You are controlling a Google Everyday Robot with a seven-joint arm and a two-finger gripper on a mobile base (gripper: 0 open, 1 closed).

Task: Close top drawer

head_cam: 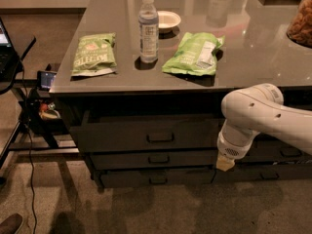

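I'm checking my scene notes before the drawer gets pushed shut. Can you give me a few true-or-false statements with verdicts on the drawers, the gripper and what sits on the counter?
1. The top drawer sticks out further than the lower drawers. True.
2. The gripper is clamped on the top drawer's handle. False: it hangs to the right of the handle and lower down, apart from it.
3. The water bottle stands upright between the green bags. True.
4. The bowl lies on the floor. False: it sits on the countertop, just behind the water bottle.
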